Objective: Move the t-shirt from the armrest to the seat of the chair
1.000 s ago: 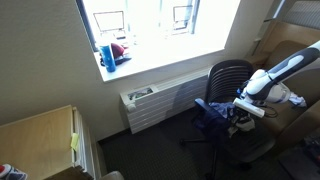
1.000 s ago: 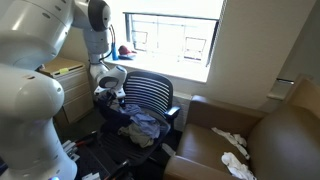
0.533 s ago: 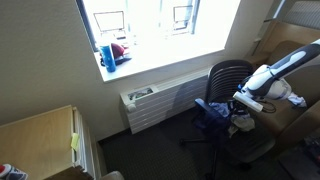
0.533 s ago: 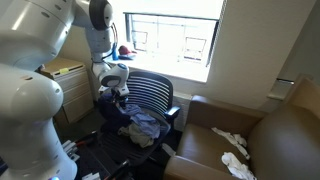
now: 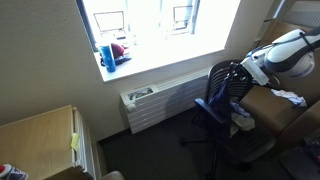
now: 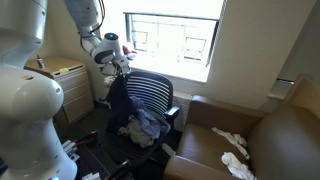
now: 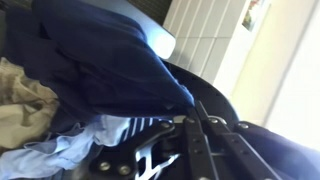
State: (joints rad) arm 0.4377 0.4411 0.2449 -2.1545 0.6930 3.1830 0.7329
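Observation:
A dark blue t-shirt [image 5: 221, 97] hangs from my gripper [image 5: 240, 70] in front of the black mesh office chair [image 5: 219, 71]. It also shows in an exterior view, where the t-shirt [image 6: 118, 100] droops from the gripper [image 6: 118, 66] beside the chair back [image 6: 152, 92]. In the wrist view the gripper [image 7: 190, 110] is shut on a fold of the t-shirt [image 7: 110, 60]. A pile of other clothes [image 6: 146, 125] lies on the seat, and the shirt's lower end reaches down toward it.
A brown leather couch [image 6: 210, 150] with white cloth [image 6: 232, 141] on it stands next to the chair. A radiator [image 5: 155, 100] sits under the window sill [image 5: 125, 66]. A wooden cabinet [image 5: 38, 138] stands by the wall.
The gripper has risen from armrest height to about the top of the chair back, pulling the dark blue t-shirt up so it now hangs stretched below it.

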